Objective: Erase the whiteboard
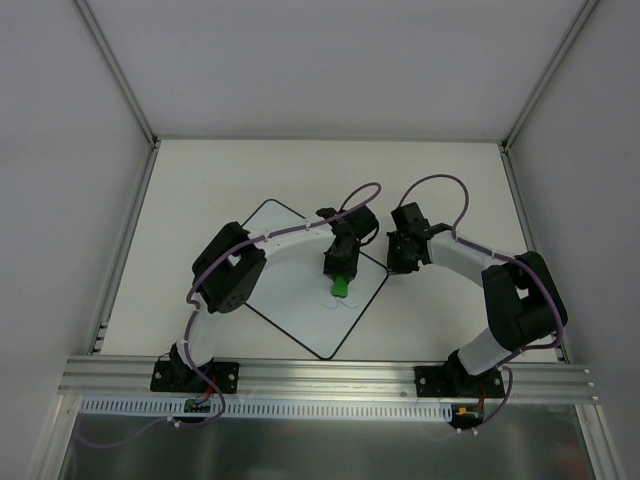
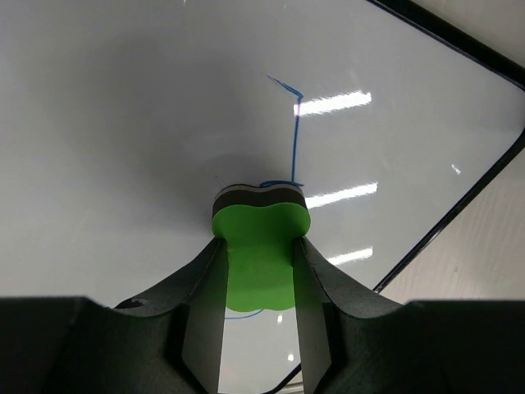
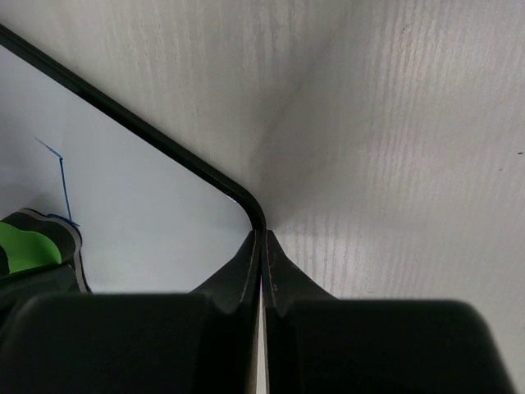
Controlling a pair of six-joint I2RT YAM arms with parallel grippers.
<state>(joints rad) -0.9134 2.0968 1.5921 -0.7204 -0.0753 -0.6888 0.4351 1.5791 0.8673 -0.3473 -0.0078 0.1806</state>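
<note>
Whiteboard (image 1: 290, 290) lay diamond-wise at the centre of the counter (image 1: 200, 180). Left gripper (image 2: 258, 245) pinched a green eraser (image 2: 261, 220) set on the board, with a blue line (image 2: 294, 139) at the eraser's 12 o'clock. Right gripper (image 3: 261, 242), pressed together, stood at the board's 3 o'clock corner.

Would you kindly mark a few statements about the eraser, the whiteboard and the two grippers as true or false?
1. The left gripper holds the green eraser. True.
2. The whiteboard is wiped clean. False: a blue line shows above the eraser.
3. The right gripper is open. False: its jaws are shut, with nothing between them.
4. The right gripper sits at a rounded corner of the whiteboard. True.
</note>
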